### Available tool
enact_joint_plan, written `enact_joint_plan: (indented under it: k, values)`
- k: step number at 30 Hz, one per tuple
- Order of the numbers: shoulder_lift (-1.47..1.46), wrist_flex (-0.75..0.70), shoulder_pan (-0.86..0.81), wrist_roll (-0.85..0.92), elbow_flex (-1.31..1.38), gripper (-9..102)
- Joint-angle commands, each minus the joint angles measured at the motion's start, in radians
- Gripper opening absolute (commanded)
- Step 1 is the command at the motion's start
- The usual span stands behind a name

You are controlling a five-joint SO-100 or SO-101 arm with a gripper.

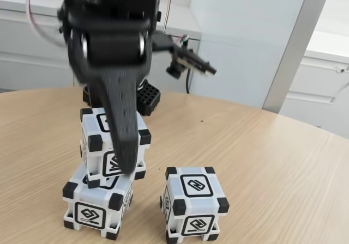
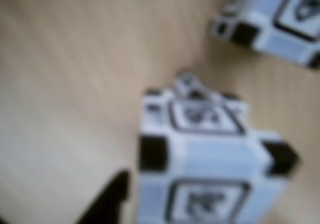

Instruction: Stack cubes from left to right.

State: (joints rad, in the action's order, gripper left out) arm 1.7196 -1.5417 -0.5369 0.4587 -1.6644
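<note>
The bottom cube (image 1: 98,203) serves as the landmark in the fixed view: it rests on the round wooden table (image 1: 262,157) at the lower left, and a second cube (image 1: 113,140) sits on top of it, shifted slightly back and to the right so that its edges do not line up with those beneath. The third cube (image 1: 194,203) stands on the table just to the right of the bottom cube, apart from it, presumably waiting its turn on the stack. The gripper (image 1: 126,165) hangs down over the front of the upper cube, one black finger (image 1: 121,119) crossing that cube's face; the other finger is hidden, but the jaws are open and have let go of the cube. Despite the offset, the upper cube is settled rather than mid-placement. In the blurred wrist view a cube (image 2: 210,159) fills the lower middle, with another cube (image 2: 280,19) at the upper right on the table.
</note>
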Motion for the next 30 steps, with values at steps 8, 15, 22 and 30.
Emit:
enact_joint_plan:
  k: [8, 15, 22, 30]
  values:
    - [0.341, -0.008, 0.057, -0.006, -0.006, 44]
    - [0.39, 0.002, 0.262, -0.028, 0.003, 44]
    - [0.387, 0.014, 0.357, -0.209, -0.005, 44]
    - [0.321, 0.15, 0.36, -0.476, -0.009, 39]
